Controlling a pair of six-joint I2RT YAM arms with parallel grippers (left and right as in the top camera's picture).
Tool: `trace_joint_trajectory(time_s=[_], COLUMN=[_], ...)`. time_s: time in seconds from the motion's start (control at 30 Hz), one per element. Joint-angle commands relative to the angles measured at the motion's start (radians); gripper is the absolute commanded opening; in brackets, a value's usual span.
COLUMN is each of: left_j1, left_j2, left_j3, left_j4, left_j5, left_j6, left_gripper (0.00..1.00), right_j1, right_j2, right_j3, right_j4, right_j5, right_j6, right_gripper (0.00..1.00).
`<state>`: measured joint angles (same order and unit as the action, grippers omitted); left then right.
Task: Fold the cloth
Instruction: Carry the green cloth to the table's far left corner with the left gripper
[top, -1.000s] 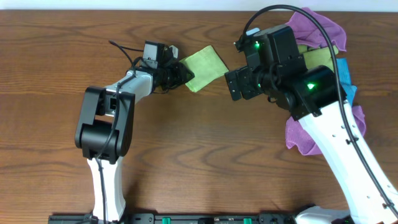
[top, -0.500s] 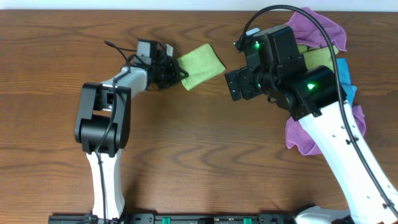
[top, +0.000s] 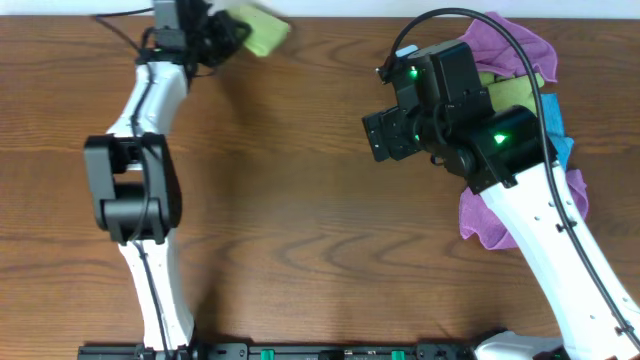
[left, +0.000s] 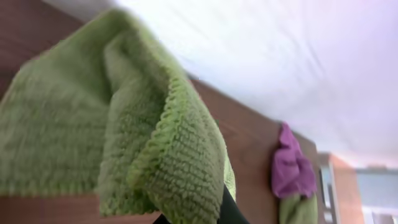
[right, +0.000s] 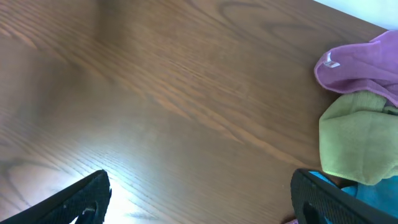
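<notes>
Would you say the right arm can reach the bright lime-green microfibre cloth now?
Probably not: the left gripper holds the cloth at the far edge of the table, a long stretch from the open right gripper.

cloth (top: 262, 30) at table (top: 300, 250) far edge, left side; cloth pile (top: 520, 45) far right, well apart

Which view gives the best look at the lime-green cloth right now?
Left wrist: the cloth fills much of the left half of the frame, with its weave and doubled-over edge clear. Overhead shows it small at the far edge of the table, at the left gripper. Right wrist misses it entirely.
</notes>
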<state>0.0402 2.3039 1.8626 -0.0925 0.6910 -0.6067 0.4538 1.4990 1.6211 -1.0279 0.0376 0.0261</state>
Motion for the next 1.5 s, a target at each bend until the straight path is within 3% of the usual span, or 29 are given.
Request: trace_joint_trajectory(time_s=[0.0, 0.43, 0.9, 1.07, 1.33, 1.47], left_j1=[0.074, 0.273, 0.274, 0.274, 0.274, 0.276], left_j2=[-0.01, -0.003, 0.144, 0.228, 0.26, 0.26], left_j3=[0.018, 0.018, 0.018, 0.018, 0.018, 0.018], left_j4=[-0.011, 0.038, 0.223, 0.266, 0.247, 0.161], left_j5=[-0.052, -0.133, -0.171, -0.105, -0.049, -0.037], left_j6=[-0.006, 0.051, 0.019, -0.072, -0.097, -0.082], left_gripper=[0.06, 0.06, 0.06, 0.06, 0.06, 0.06], right_j1=[-0.01, -0.01, -0.01, -0.01, -0.01, -0.01], right_j2=[0.005, 0.005, 0.005, 0.005, 0.005, 0.005], right_j3=[0.003, 0.003, 0.003, 0.003, 0.003, 0.003], right_j4=[-0.001, 0.008, 0.06, 0.069, 0.075, 0.076], right_j5=[0.015, 0.038, 0.038, 0.038, 0.038, 0.038], right_j6=[0.01, 0.011, 0.011, 0.011, 0.011, 0.014], right_gripper=[0.92, 0.93, 0.93, 0.93, 0.93, 0.93])
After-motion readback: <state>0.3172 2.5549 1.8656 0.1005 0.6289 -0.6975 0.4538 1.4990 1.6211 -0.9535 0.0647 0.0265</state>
